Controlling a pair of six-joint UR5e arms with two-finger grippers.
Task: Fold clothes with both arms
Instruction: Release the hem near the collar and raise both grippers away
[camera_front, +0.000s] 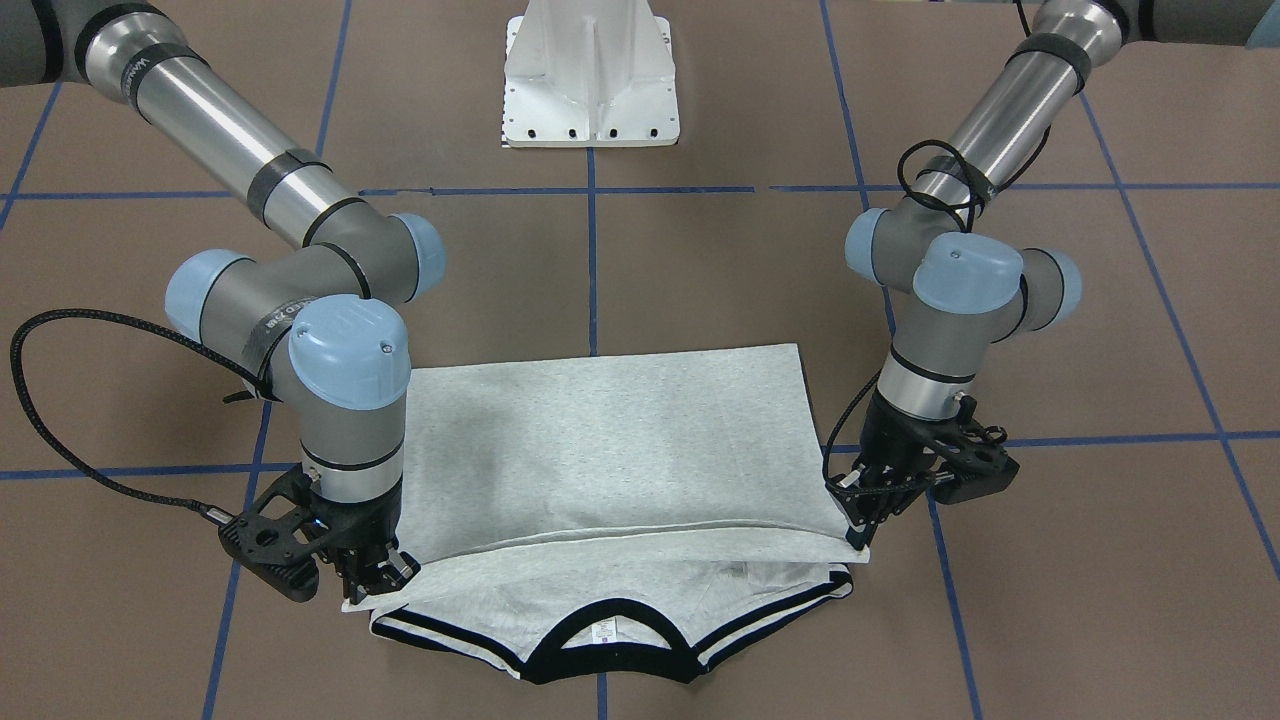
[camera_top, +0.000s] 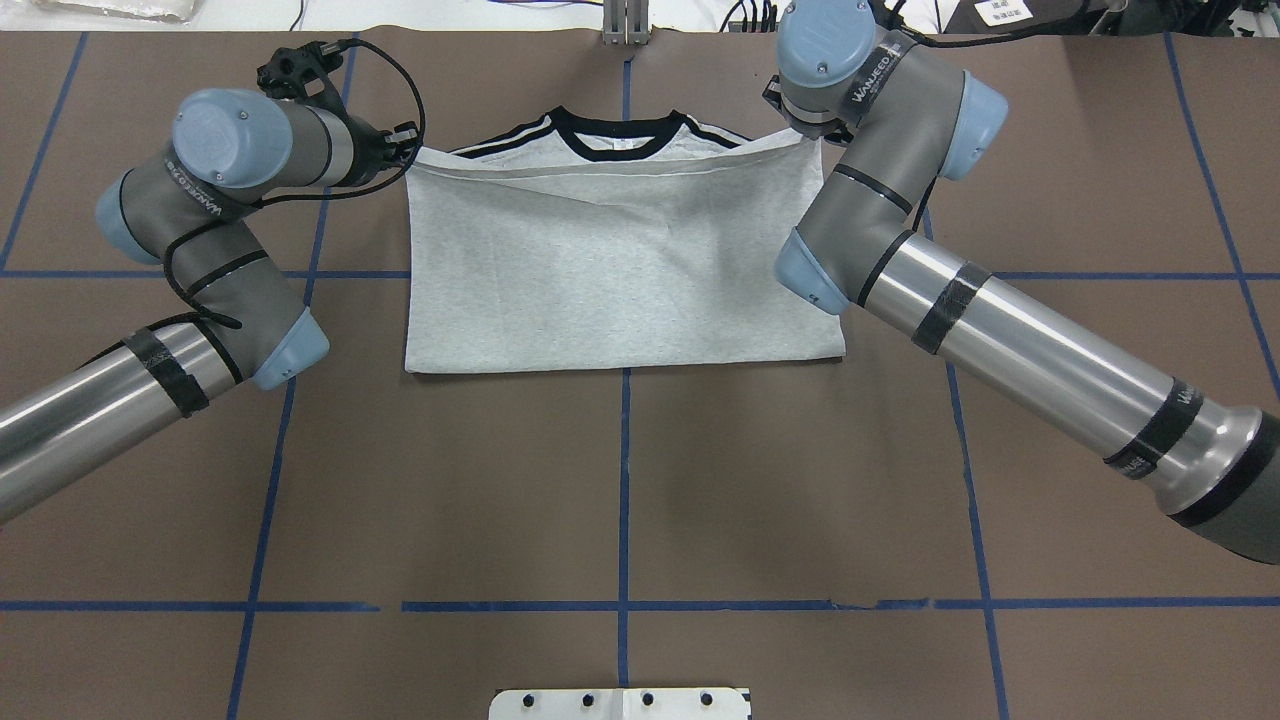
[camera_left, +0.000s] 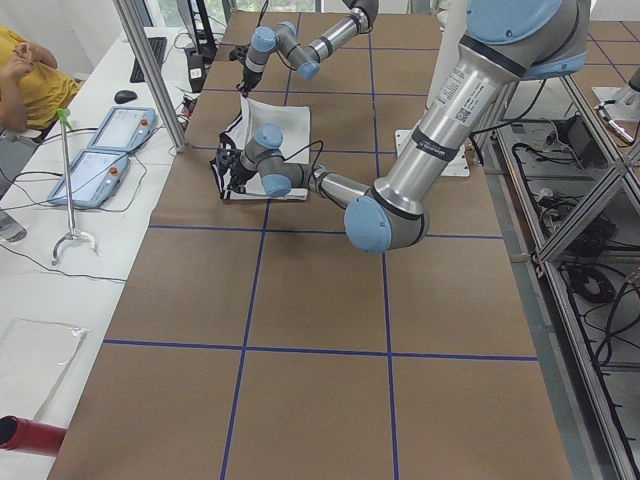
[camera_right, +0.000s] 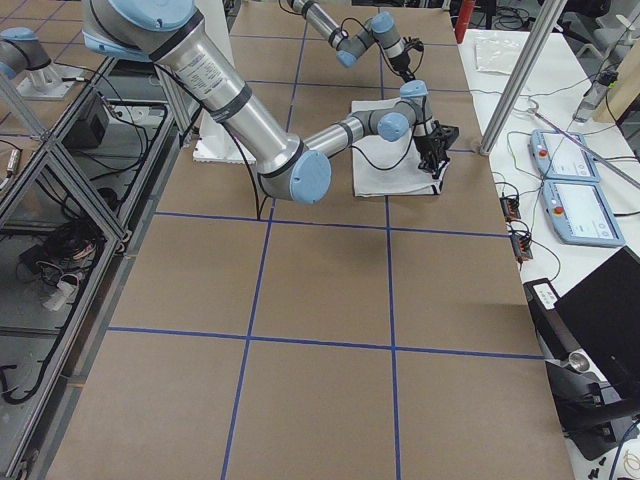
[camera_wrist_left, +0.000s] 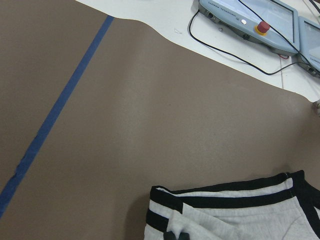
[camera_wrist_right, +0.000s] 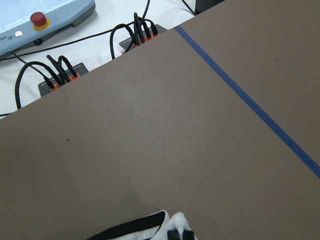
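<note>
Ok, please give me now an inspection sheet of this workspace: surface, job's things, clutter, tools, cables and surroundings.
Surface: brown table cover with blue tape grid, lying flat.
Job's things: light heather-grey T-shirt with black collar trim, lower half folded up, hem stopping short of the collar.
Clutter: nothing seen.
Tools: left tool and right tool each shut on a corner of the folded layer.
Cables: black braided cable loops free over the table beside the right tool.
Surroundings: white pedestal base; grey teach pendants with red buttons on a white side bench; a seated person.
</note>
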